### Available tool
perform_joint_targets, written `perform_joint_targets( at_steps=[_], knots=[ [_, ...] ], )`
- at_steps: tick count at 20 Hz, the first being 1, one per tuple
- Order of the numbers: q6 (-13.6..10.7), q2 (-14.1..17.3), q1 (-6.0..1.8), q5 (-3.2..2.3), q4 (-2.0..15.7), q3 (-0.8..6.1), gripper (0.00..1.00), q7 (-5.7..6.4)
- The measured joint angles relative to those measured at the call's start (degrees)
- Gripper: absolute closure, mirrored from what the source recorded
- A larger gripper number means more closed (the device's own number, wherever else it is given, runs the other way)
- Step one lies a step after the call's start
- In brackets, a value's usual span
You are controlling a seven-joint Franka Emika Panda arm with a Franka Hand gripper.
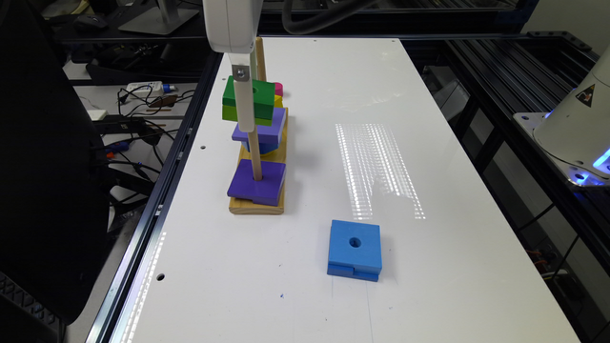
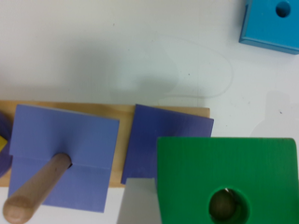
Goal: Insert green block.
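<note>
The green block (image 1: 249, 101) is held aloft by the end effector (image 1: 246, 102), above the wooden base (image 1: 257, 206) that lies along the desk (image 1: 429, 295) near the desk's left edge. A white finger crosses the face of the block in the exterior view, and a pale finger edge lies against its side in the wrist view, so the end effector is judged to be clamped on the green block; nothing else supports it at that height. The block is carried level, dark green layer uppermost, which keeps its round centre hole (image 2: 228, 205) vertical and parallel to the pegs. In the wrist view a rounded wooden tip (image 2: 221, 204) shows inside the hole, which suggests that the hole stands over a peg top, presumably the nearest peg (image 1: 256, 159); whether the peg has entered the hole cannot be told. That peg carries a dark purple block (image 1: 257, 182) at its foot, so the green block would come to rest on top of it. A lighter purple block (image 1: 261, 125) sits on the middle peg (image 2: 36, 192) over other coloured pieces, and a further peg (image 1: 260, 59) rises behind. The blue block (image 1: 355, 250) lies flat on the desk, well apart from the base, and is not part of this step. The remaining move appears to be a straight descent with the hole kept centred; a tilt or offset could bind the block on the peg
</note>
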Motion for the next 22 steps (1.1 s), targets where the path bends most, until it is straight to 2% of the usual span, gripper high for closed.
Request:
perform_joint_targets(
  at_steps=[5,22],
  knots=[
    [1.0,0.9,-0.01,-0.20,0.02,-0.01,1.00,0.00],
    [1.5,1.6,-0.01,-0.38,0.02,-0.02,1.00,0.00]
  ],
)
